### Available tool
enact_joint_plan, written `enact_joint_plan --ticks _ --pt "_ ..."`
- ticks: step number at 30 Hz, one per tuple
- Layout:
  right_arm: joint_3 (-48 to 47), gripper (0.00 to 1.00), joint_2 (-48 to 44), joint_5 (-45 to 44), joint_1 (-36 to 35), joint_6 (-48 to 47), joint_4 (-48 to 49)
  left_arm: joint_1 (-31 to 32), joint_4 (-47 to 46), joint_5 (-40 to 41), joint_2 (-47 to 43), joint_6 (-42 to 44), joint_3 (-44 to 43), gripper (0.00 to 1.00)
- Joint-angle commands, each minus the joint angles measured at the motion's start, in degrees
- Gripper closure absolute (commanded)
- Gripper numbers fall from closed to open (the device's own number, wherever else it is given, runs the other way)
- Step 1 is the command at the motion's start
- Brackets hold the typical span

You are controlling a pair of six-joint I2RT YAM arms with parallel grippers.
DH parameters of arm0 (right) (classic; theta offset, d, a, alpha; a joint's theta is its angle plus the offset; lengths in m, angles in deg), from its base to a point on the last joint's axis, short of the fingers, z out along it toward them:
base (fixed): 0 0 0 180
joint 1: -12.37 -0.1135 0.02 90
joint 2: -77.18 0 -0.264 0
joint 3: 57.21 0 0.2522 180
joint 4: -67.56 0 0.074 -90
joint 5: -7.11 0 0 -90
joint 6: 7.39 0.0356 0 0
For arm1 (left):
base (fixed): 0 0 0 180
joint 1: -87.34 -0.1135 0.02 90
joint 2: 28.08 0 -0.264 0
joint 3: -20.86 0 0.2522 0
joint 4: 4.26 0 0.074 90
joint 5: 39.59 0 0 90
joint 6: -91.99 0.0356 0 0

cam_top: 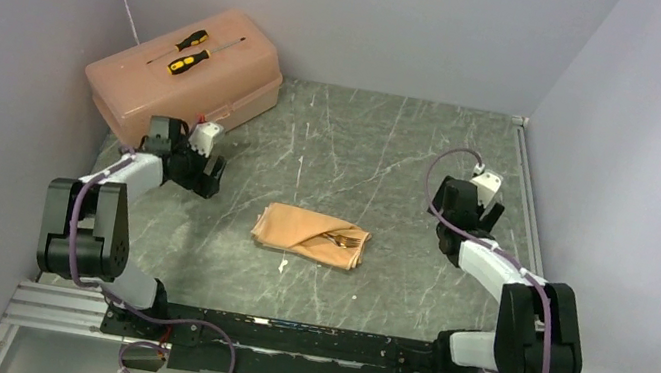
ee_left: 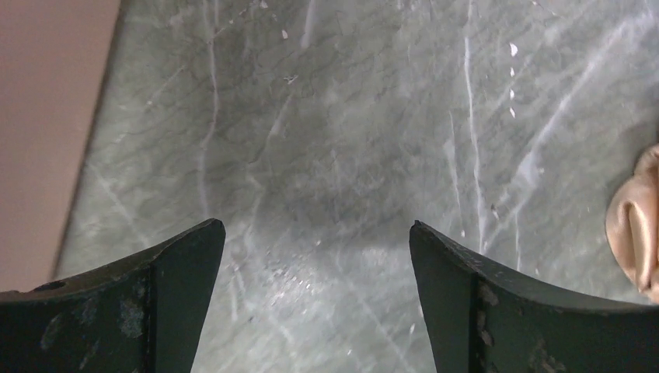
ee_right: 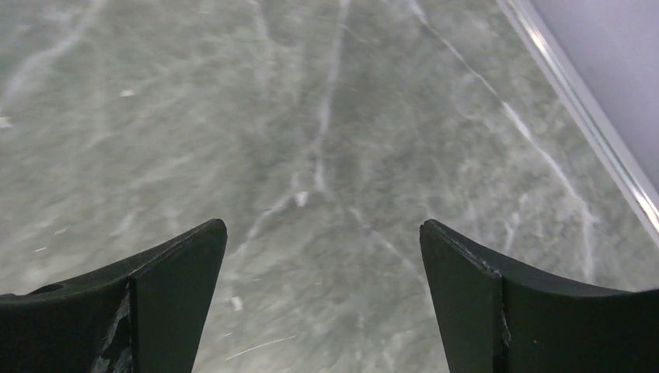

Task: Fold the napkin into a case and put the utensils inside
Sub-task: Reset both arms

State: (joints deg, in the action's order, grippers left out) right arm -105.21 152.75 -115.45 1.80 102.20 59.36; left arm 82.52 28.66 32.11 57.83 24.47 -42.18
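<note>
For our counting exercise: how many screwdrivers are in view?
2 screwdrivers, both on the pink toolbox lid, far left: one farther back, the other just nearer. None seems hidden.

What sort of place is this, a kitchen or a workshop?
Probably a robot test booth: plain grey walls box in a marble-look table, the left arm and right arm are bolted at its near edge, with a folded napkin and pink toolbox as props.

A robotics lab cell: plain grey walls (cam_top: 356, 8) enclose the marble-patterned table (cam_top: 364, 142), with an aluminium rail (cam_top: 48, 307) along its near edge.
</note>
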Motion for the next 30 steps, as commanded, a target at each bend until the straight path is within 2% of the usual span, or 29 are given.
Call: enact_joint_plan --ticks 1,7,11,14,16,17,18,19,22,23,25,27,30 --pt "4.9 0.00 0.2 -5.6 3.2 -2.0 16.9 -0.3 -28.5 -3.1 -0.4 -9.6 8.6 0.06" --pt "13.3 0.01 -0.2 -1.0 7.6 -6.3 35.3 -0.5 -50.4 -1.7 3.7 -14.5 16.7 0.06" --pt "17.4 0.01 2.3 2.6 9.4 -9.1 47.1 -0.6 -57.8 -1.1 4.3 -16.0 20.0 0.06" --pt "18.6 0.04 5.1 8.8 10.4 -11.1 51.8 -2.0 -64.5 -1.1 3.5 -17.5 24.3 0.06" --pt "20.2 0.01 6.6 13.3 10.3 -13.5 55.0 -2.2 -76.2 -0.7 5.8 -18.0 29.6 0.06" --pt "22.3 0.00 9.2 14.0 10.0 -15.2 62.0 -2.2 -85.3 -0.8 8.0 -19.0 32.3 0.06" --pt "22.8 0.00 9.4 12.8 9.2 -15.6 65.4 -2.2 -85.0 -0.9 7.0 -18.6 32.9 0.06" --pt "22.0 0.00 8.1 13.4 8.9 -14.9 61.0 -2.2 -79.4 -1.3 5.1 -17.5 31.9 0.06" --pt "19.6 0.00 9.3 12.6 9.0 -15.0 57.3 -3.1 -77.2 -1.0 7.5 -19.8 28.3 0.06" --pt "20.0 0.00 8.9 12.7 9.0 -14.6 57.5 -3.4 -71.3 -0.8 6.4 -19.6 26.5 0.06" --pt "20.7 0.00 9.4 12.7 8.9 -15.9 60.4 -3.5 -75.9 -0.2 7.7 -20.7 27.6 0.06" --pt "20.3 0.00 8.9 12.8 8.9 -15.4 58.7 -3.6 -71.5 0.0 6.6 -20.2 26.7 0.06" --pt "20.6 0.00 9.2 12.8 9.0 -15.6 59.7 -3.5 -75.3 0.1 7.6 -20.8 27.3 0.06"
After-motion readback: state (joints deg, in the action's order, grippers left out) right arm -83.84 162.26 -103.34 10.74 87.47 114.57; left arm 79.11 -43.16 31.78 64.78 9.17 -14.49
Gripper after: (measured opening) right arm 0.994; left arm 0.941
